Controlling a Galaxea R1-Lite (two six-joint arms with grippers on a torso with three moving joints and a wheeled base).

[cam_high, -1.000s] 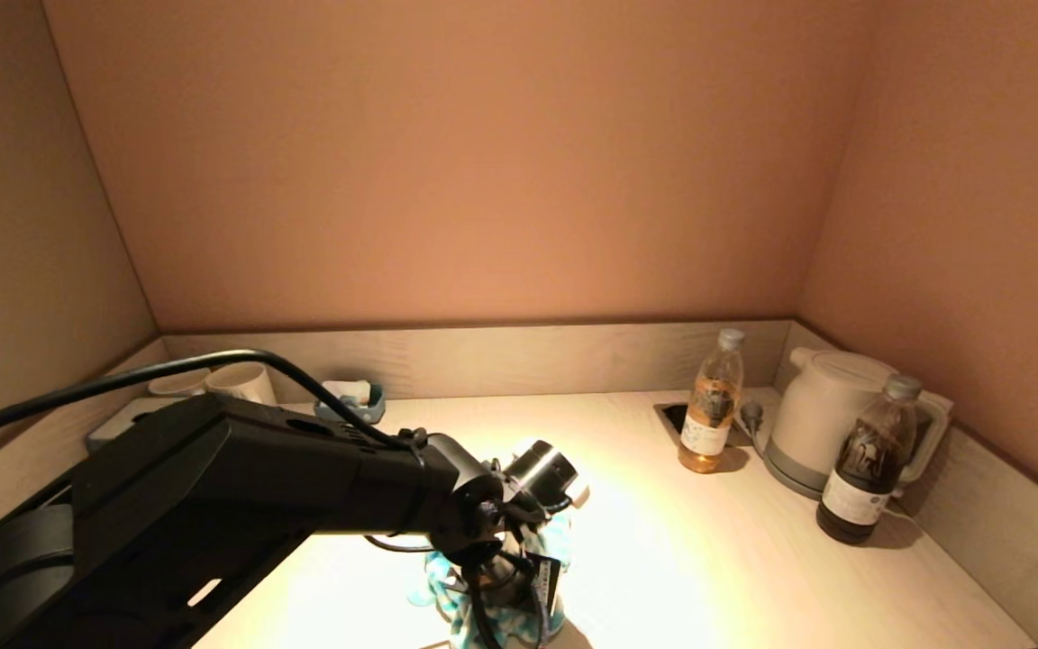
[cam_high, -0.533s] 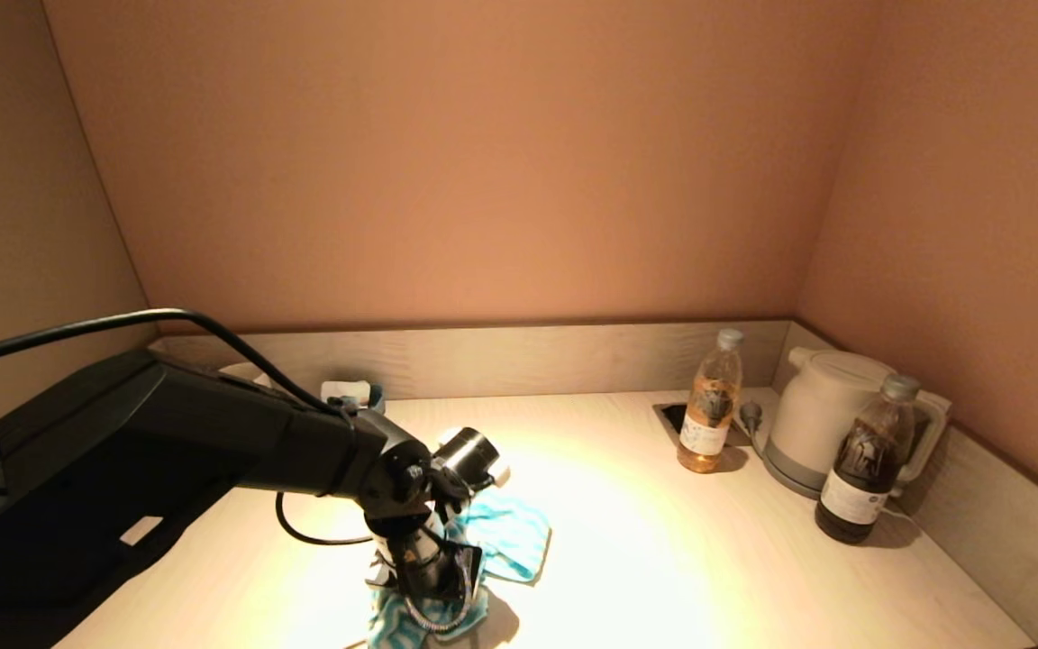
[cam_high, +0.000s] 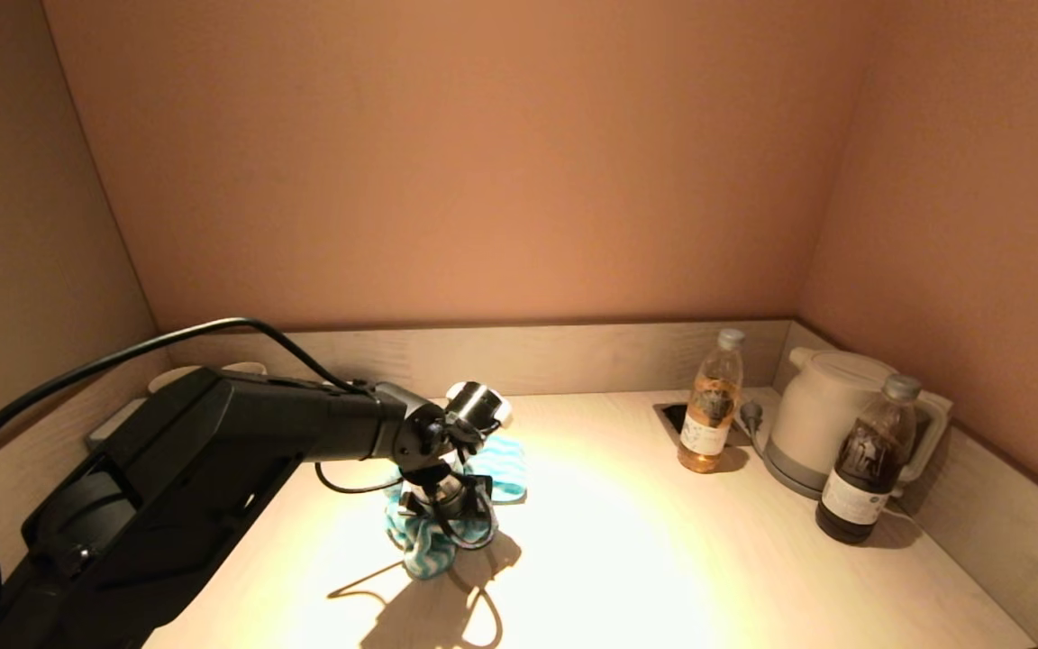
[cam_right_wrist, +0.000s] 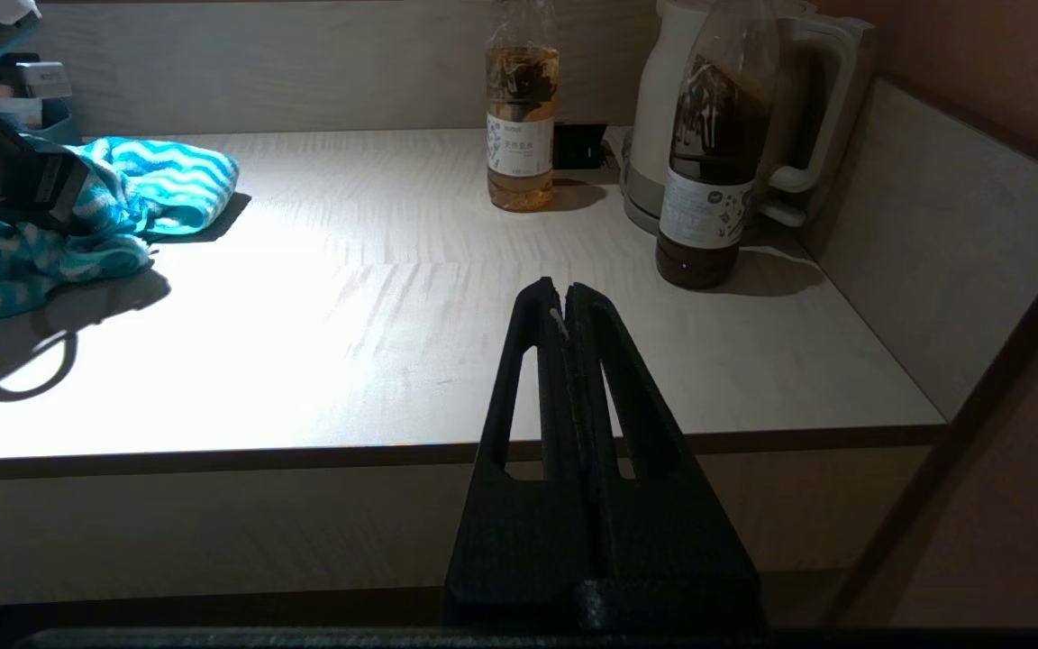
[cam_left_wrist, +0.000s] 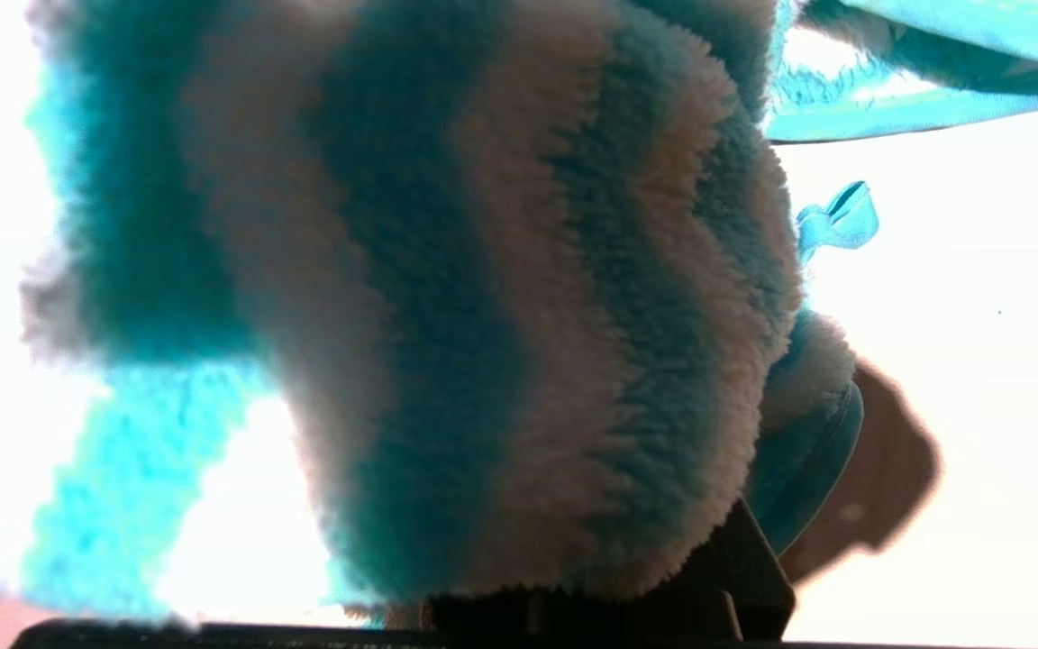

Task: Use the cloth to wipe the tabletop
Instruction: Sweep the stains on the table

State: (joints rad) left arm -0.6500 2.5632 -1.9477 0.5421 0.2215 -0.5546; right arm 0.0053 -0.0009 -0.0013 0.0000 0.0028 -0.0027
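Reaching across the pale wooden surface [cam_high: 627,559] in the head view, the left end effector [cam_high: 440,507] points down with its fingers clenched on the cloth [cam_high: 420,541], a teal-and-white striped towel bunched under the wrist. Part of the cloth spreads behind the end effector toward the back wall, and the rest hangs and touches the surface, well apart from the white kettle [cam_high: 830,424] and on its left. A bottle of amber drink [cam_high: 708,406] stands upright just left of the kettle, and a bottle of dark drink [cam_high: 866,464] stands upright just in front of the kettle. White cups [cam_high: 172,374] sit far from the kettle, at the left back corner, partly hidden by the arm.

From the left wrist view, the fluffy striped cloth [cam_left_wrist: 483,297] fills nearly everything, pressed close to the lens and caught at the dark finger base, with bright surface [cam_left_wrist: 978,361] beyond it.

From the right wrist view, the right end effector [cam_right_wrist: 564,311] is held off the near edge of the surface [cam_right_wrist: 393,361], fingers pressed together and empty, in front of the kettle [cam_right_wrist: 663,108]. The cloth [cam_right_wrist: 50,225] lies far left of the kettle under the left end effector [cam_right_wrist: 10,185].
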